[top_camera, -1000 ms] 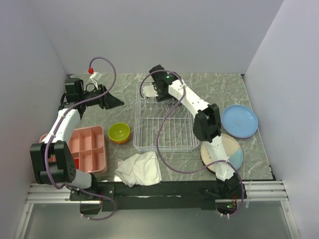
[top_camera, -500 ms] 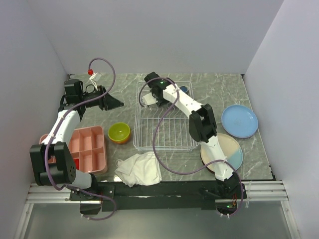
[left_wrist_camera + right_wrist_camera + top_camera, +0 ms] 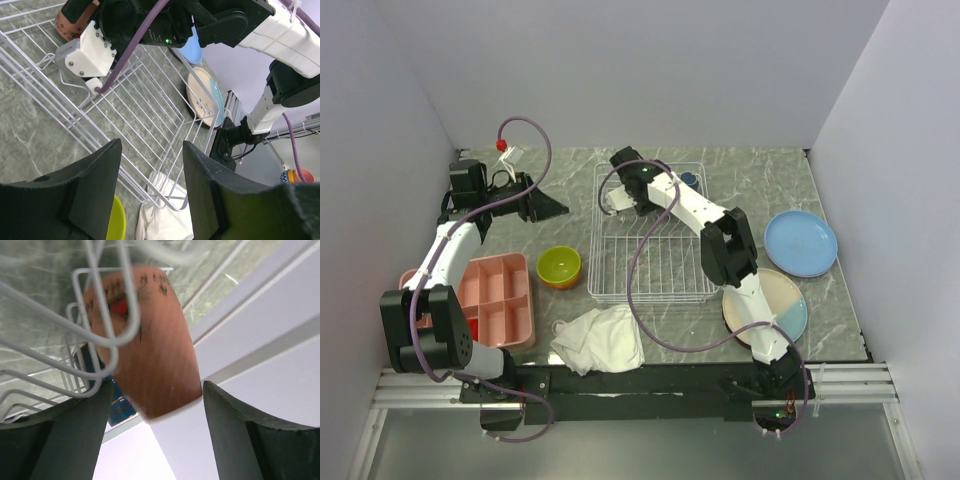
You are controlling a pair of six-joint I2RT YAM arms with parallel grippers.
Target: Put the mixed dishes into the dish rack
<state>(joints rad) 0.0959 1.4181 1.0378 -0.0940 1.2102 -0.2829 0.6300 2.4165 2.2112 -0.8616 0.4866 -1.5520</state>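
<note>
Setting the small pink mug with dark lettering down in the white wire dish rack looks like the step in hand. The right pincer reaches into the rack's upper middle in the overhead view, its fingers flanking the mug so closely that I cannot tell whether they pinch it or stand just clear. In the right wrist view, wire loops cross in front of the mug, and the small dark-blue mug stands nearby in the rack's upper-right part. To do this well, the mug should rest fully on the wires before the fingers spread. The pincer should then lift straight out, since a sideways pull could snag a prong or tip the mug. The left pincer hangs open and empty over the grey marbled table at the left, near the lime-green bowl, a sensible next load.
</note>
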